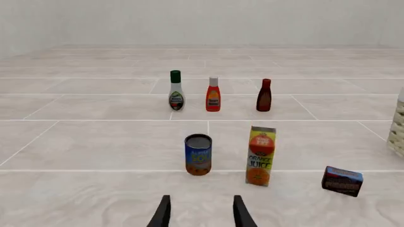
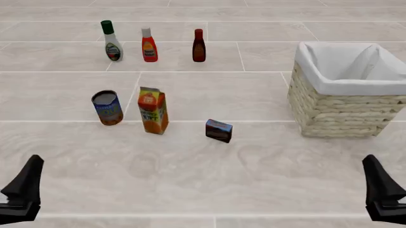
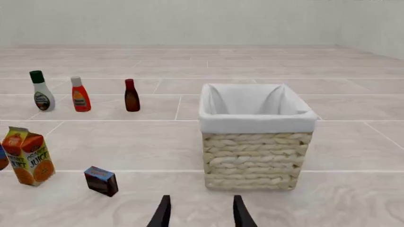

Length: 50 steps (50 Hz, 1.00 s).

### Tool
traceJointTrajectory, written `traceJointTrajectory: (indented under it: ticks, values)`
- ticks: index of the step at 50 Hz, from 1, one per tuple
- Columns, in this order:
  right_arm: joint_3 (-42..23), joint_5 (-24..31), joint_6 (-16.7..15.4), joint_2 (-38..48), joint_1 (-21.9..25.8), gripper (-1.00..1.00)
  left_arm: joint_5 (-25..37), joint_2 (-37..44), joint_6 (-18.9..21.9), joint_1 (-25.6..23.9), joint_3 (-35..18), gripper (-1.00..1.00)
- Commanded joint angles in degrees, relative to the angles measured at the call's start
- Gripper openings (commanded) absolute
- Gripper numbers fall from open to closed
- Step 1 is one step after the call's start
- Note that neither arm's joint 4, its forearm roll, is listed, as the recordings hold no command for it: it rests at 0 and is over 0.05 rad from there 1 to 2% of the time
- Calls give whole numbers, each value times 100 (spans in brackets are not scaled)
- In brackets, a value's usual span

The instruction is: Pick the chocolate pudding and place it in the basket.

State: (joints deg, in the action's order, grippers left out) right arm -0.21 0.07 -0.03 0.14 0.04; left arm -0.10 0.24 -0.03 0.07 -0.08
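Observation:
The chocolate pudding (image 2: 219, 130) is a small dark brown carton with a blue top, standing on the table's middle; it also shows in the left wrist view (image 1: 342, 180) and the right wrist view (image 3: 101, 180). The basket (image 2: 347, 109), pale wicker with a white liner, stands at the right, empty (image 3: 256, 156). My left gripper (image 2: 22, 190) hangs open at the near left, far from the pudding; its fingers (image 1: 162, 213) hold nothing. My right gripper (image 2: 381, 190) hangs open at the near right, in front of the basket, fingers (image 3: 239, 213) empty.
An orange juice carton (image 2: 153, 110) and a blue-labelled can (image 2: 107, 108) stand left of the pudding. Three bottles line the back: white dressing (image 2: 111, 41), red ketchup (image 2: 149, 45), dark brown sauce (image 2: 199, 46).

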Motion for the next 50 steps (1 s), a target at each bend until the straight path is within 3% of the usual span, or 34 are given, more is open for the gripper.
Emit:
traceJointTrajectory:
  ticks: [1, 9, 10, 11, 23, 27, 35, 50]
  values:
    - [-137, 87, -14, 25, 26, 100, 13, 7, 4, -8, -16, 100]
    - [-91, 80, 30, -7, 40, 100, 12, 6, 3, -7, -13, 100]
    - [-37, -339, -251, -14, -115, 100, 8, -1, 6, -38, -7, 100]
    - [-98, 95, 45, -10, 43, 100, 16, 2, 5, -8, -14, 100]
    - [-79, 77, 57, -9, 90, 100, 13, 9, 6, -9, -13, 100]
    - [-208, 156, -70, 43, 137, 100, 12, 12, 8, 2, -15, 100]
    - [-666, -301, -342, 1232, 563, 100, -1, 19, 14, 31, -16, 100]
    - [-1121, -905, -413, 2722, 1128, 100, 19, -2, 27, 30, -31, 100]
